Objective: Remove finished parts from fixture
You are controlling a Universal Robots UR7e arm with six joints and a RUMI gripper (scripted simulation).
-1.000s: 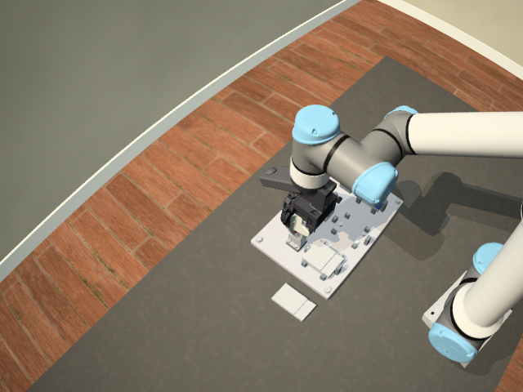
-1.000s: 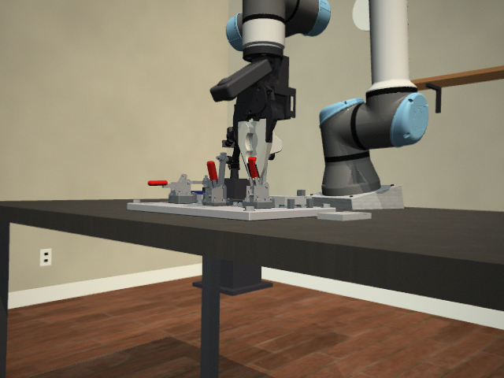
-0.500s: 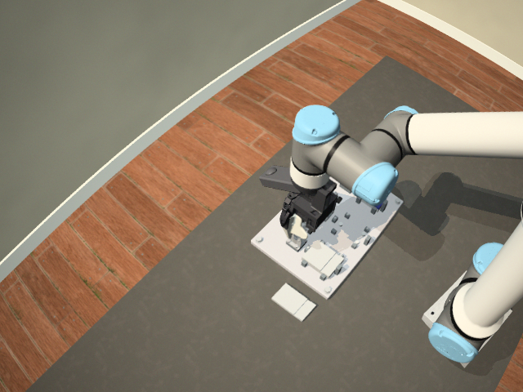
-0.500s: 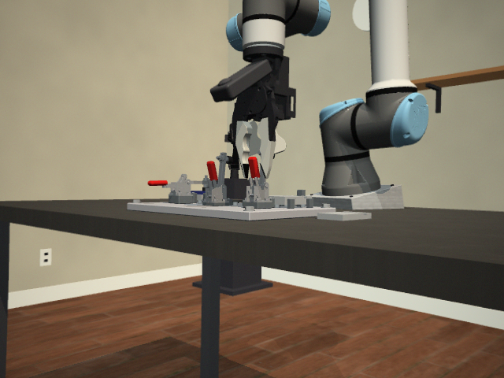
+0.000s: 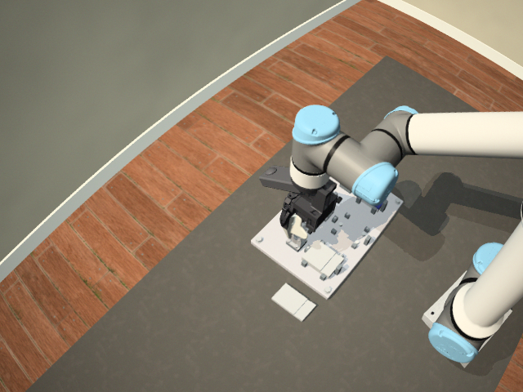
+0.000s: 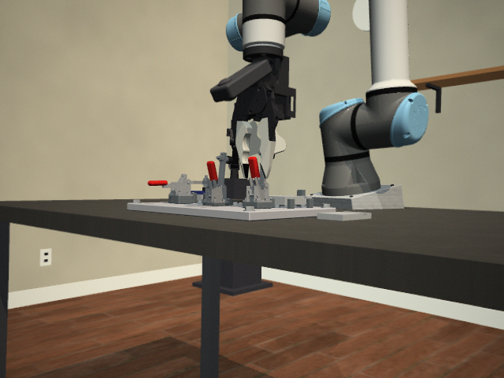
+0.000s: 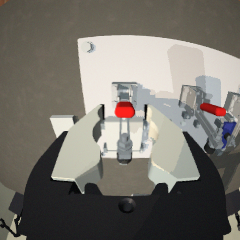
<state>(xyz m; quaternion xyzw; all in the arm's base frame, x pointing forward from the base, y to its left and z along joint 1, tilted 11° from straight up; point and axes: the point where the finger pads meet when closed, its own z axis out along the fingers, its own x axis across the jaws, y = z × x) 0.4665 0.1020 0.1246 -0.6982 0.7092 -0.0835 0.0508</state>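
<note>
A white fixture plate (image 5: 325, 240) lies on the dark table. One pale slotted part (image 5: 323, 259) sits in the fixture near its front corner. A second slotted part (image 5: 293, 301) lies flat on the table beside the plate; it also shows in the exterior view (image 6: 343, 215). My gripper (image 5: 295, 236) points down over a toggle clamp with an upright red handle (image 7: 124, 109). The fingers stand a little apart on either side of that handle, with gaps showing. The blue blank (image 7: 227, 131) sits under another clamp at the right; the arm mostly hides it in the overhead view.
Three toggle clamps stand on the plate: two with upright red handles (image 6: 211, 169) (image 6: 253, 166) and one with a flat red handle (image 6: 157, 182). Small locating blocks (image 5: 346, 219) dot the plate. The arm's base (image 5: 458, 333) stands at the table's right.
</note>
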